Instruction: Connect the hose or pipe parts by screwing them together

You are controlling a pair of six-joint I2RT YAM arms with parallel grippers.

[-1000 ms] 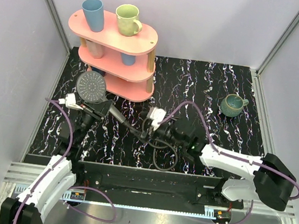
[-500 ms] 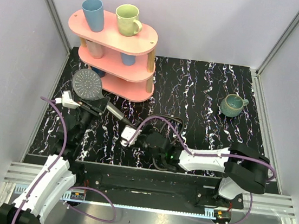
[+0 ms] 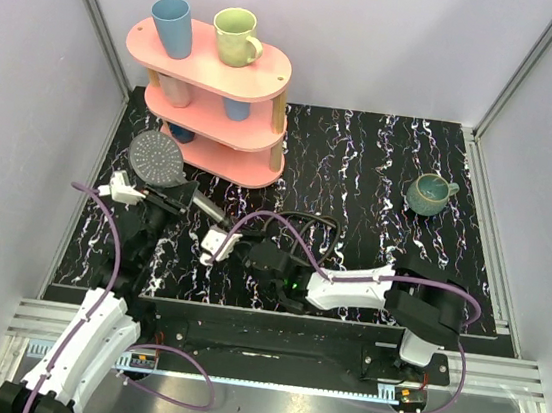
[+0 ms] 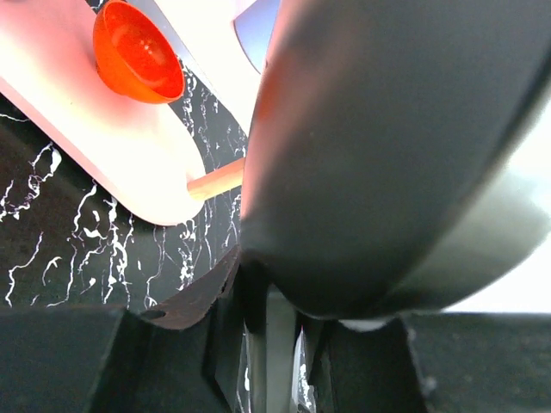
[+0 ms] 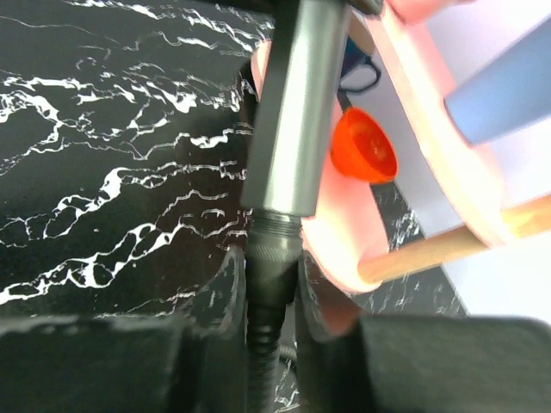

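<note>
- Black-fingered, our left hand (image 3: 184, 198) is clamped narrow on the straight handle of the dark grey round-faced shower head (image 3: 157, 156).
- Our right hand (image 5: 271, 288) pinches the end nut of the thin black coiled hose (image 5: 274, 245), butted against that handle's tip.
- Beyond, we see the black marbled counter (image 3: 361, 167) and a pink three-tier shelf (image 3: 214, 58) just behind the head.

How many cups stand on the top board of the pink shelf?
2: a blue tumbler on the left and a green mug on the right of the top board. More cups below are partly hidden.
</note>
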